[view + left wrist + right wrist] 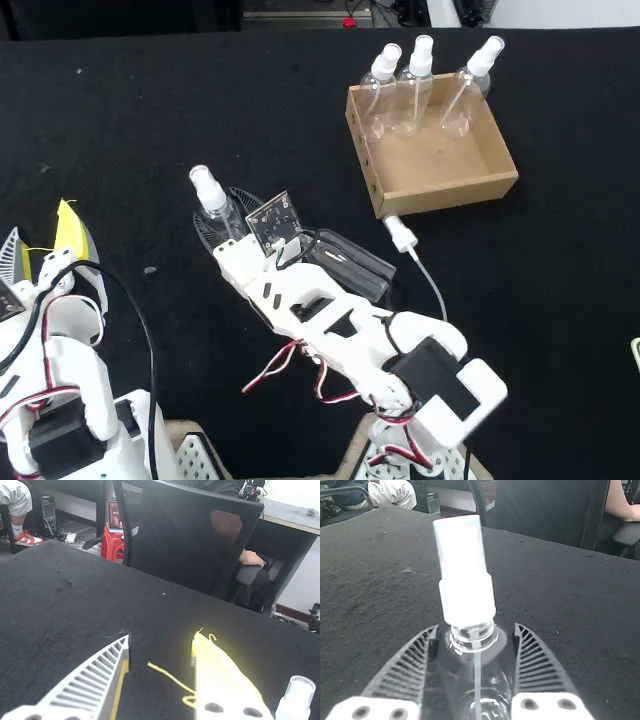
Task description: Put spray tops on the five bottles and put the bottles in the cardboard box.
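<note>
My right gripper is shut on a clear bottle with a white spray top, left of the cardboard box. Its black fingers press the bottle's shoulders just below the neck. Three capped bottles lean against the box's far wall. A loose spray top with its thin tube lies on the black table in front of the box. My left gripper stands open near the table's left edge, nothing between its white and yellow fingers. The held bottle's top shows beside it.
The table is covered in black cloth. A small pale object sits at the right edge. Behind the far table edge stands a black mesh chair. Both arm bases crowd the front edge.
</note>
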